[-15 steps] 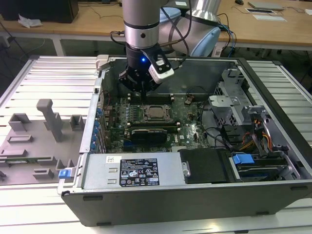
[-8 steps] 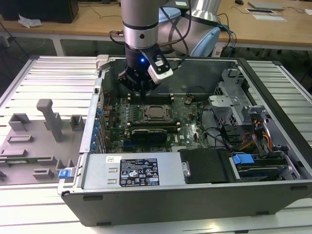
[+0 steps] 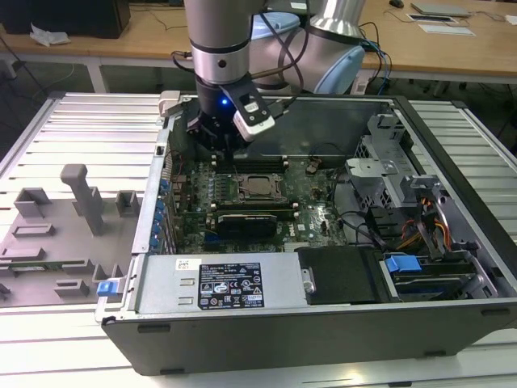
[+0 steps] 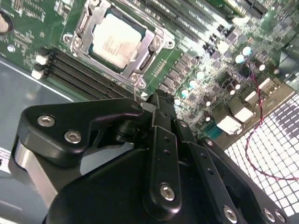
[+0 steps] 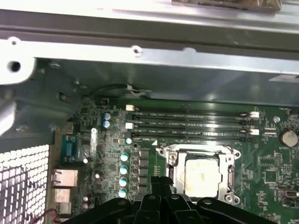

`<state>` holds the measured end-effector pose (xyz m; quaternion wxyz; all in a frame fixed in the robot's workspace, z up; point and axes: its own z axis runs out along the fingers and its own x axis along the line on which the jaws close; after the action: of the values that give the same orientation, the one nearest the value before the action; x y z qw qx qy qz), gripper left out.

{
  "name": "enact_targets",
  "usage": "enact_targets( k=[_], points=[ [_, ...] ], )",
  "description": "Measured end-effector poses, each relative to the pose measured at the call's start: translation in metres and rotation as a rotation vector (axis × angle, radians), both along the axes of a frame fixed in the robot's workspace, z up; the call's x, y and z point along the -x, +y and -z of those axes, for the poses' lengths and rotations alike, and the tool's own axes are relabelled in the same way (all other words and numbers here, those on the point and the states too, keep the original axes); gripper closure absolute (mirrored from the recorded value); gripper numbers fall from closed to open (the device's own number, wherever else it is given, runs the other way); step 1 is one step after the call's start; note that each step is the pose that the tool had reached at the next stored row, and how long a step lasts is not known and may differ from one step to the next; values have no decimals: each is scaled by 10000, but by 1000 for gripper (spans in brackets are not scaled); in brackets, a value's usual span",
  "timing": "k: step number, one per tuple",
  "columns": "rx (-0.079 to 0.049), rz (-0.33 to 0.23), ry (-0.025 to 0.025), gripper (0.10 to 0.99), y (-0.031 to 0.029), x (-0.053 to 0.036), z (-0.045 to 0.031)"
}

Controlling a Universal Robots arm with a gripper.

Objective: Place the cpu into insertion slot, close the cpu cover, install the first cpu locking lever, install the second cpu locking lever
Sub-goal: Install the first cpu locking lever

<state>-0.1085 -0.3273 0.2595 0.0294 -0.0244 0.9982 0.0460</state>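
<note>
Jaws look pressed together w/ nothing between them; the gripper (image 4: 157, 99) hangs low over the green motherboard (image 4: 196, 70), tip just beside a corner of the insertion slot (image 5: 198, 155), contact w/ the board can't be told. The cpu (image 4: 119, 39) lies flat in that slot, pale metal top up, and the cpu cover (image 4: 157, 43) lies down around it as a silver frame, chip showing thru the window. Long black memory slots (image 5: 191, 123) run parallel just beside the socket, and in the exterior view the arm reaches down into the open computer case (image 3: 452, 145), which sits on a slatted metal table (image 3: 89, 129).
</note>
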Motion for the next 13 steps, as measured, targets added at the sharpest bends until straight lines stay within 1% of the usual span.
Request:
enact_targets(
  k=[2, 3, 6, 7, 9, 10, 11, 12, 13],
  points=[
    [-133, 0, -21, 980, 0, 30, 2],
    [-221, 0, -36, 980, 0, 55, 4],
    [-371, 0, -67, 980, 0, 110, 11],
    [-483, 1, -84, 980, 0, 134, 14],
    [-702, -2, -115, 980, 0, 149, 16],
    [-1021, 0, -164, 980, 0, 156, 16],
    [-1236, 0, -197, 980, 0, 159, 16],
    [-1374, 0, -216, 980, 0, 162, 16],
    [-1482, 0, -231, 980, 0, 164, 16]
  ],
)
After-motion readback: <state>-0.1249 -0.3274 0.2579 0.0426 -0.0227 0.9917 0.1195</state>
